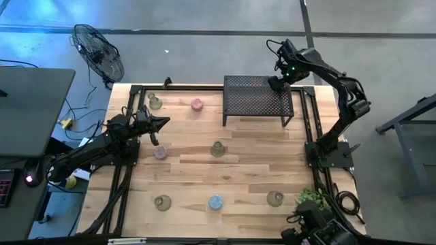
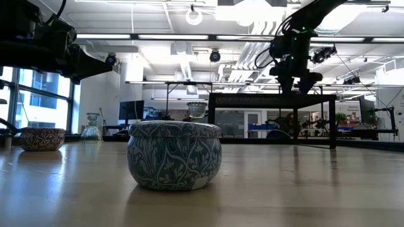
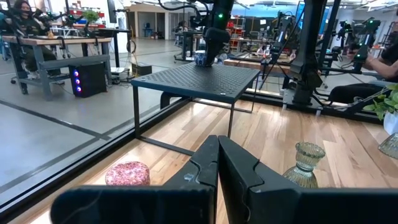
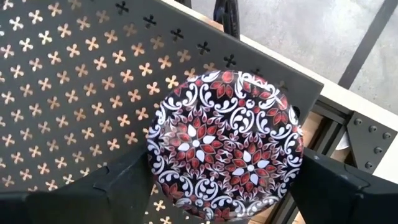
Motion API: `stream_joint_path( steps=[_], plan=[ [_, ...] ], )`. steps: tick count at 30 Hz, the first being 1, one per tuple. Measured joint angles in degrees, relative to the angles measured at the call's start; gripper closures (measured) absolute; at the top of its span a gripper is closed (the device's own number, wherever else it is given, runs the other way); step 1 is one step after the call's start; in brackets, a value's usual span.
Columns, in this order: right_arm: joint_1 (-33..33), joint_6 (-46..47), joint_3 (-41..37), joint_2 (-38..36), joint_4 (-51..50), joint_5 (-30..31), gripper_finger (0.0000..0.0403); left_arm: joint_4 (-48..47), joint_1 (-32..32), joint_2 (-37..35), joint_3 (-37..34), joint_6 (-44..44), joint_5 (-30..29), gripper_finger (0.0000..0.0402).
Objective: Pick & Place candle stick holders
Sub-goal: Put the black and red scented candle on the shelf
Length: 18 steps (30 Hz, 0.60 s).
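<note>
Scene: a light wooden tabletop (image 1: pixel 245 180) seen from above, with a dark robot arm at each side and small round candle stick holders scattered over it.
Raised shelf: a black perforated metal stand (image 1: pixel 257 97) sits at the far middle of the tabletop, on thin legs.
Right gripper (image 1: pixel 278 83): it hangs over the far right corner of the stand, pointing down. Its jaws stand apart, one on each side of a round tin.
Tin under the right gripper: the right wrist view shows a patterned lid (image 4: pixel 225 144) in red, black and white, resting on the perforated stand between the two dark fingers (image 4: pixel 112 186). Whether the fingers touch its sides cannot be told.
Left gripper (image 1: pixel 163 122): it hovers above the left part of the tabletop, pointing toward the middle. Its jaws are pressed together and hold nothing.
Holders on the far left: an olive-green one (image 1: pixel 155 103) and a pink one (image 1: pixel 197 104) sit near the far edge, left of the stand.
Holders in the middle: a purple-pink one (image 1: pixel 160 152) lies just beside the left arm, and an olive-green glass one (image 1: pixel 217 148) sits near the centre.
Holders near the front edge: an olive-green one (image 1: pixel 162 202) at left, a light blue patterned tin (image 1: pixel 215 201) in the middle, and another olive-green one (image 1: pixel 274 198) at right.
Other things: a green leafy plant (image 1: pixel 315 197) at the front right corner, and a floor fan (image 1: pixel 99 51) beyond the far left corner.
</note>
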Motion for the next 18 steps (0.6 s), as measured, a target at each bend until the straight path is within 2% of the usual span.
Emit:
stream_joint_path(
  steps=[7,18],
  plan=[
    [0.0,1.8,0.0,0.0,-0.3,4.8,0.0086,0.0,0.0,0.0,0.0,0.0,0.0,0.0399],
    [-0.1,2.5,0.0,0.0,-1.3,3.7,0.0086,0.0,0.0,0.0,0.0,0.0,0.0,0.0399]
  ],
)
